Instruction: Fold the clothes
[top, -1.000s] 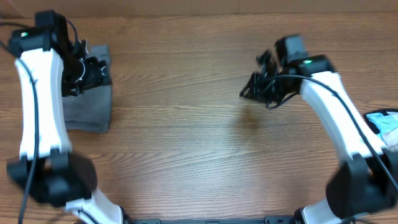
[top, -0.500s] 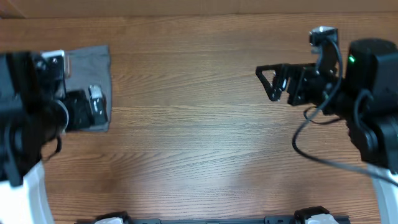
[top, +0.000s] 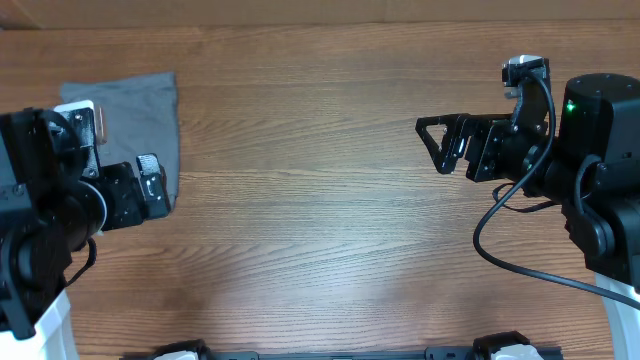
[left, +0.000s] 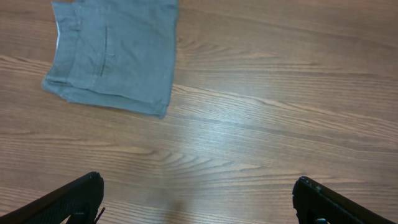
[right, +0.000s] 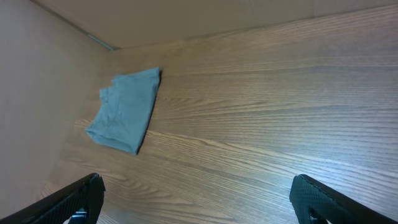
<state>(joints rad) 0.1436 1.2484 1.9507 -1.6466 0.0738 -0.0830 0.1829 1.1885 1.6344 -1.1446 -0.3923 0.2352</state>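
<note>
Overhead and wrist views of a two-arm rig above a brown, grained wooden table (top: 320, 250). The mid-grey woven fabric shorts (top: 140, 110) lie flat on the board toward 10 o'clock in the overhead view, gathered into a compact, roughly rectangular packet; stitched pocket seams and a pale strip along one edge show in the left wrist view, and the near edge appears layered, which suggests that the folding is largely or wholly done. The left gripper (left: 199, 206) hangs at about 9 o'clock, raised over the lower edge of the shorts and apart from them, its fingers spread wide with nothing between them; the right gripper (right: 198, 202) hangs at about 3 o'clock, well apart from the shorts, its fingers likewise spread and empty, pointing toward 9 o'clock. The cloth looks light, soft and limp; it is likely to drape and sag as soon as it is lifted, and to slide readily on the smooth wood, but it is not fragile. Should a further fold or squaring-up be wanted, the best purchase would probably be a corner or the thicker seamed edge, pinched through all layers at once; a grip on the top layer alone risks peeling the packet open; two grips on one edge would keep it level.
</note>
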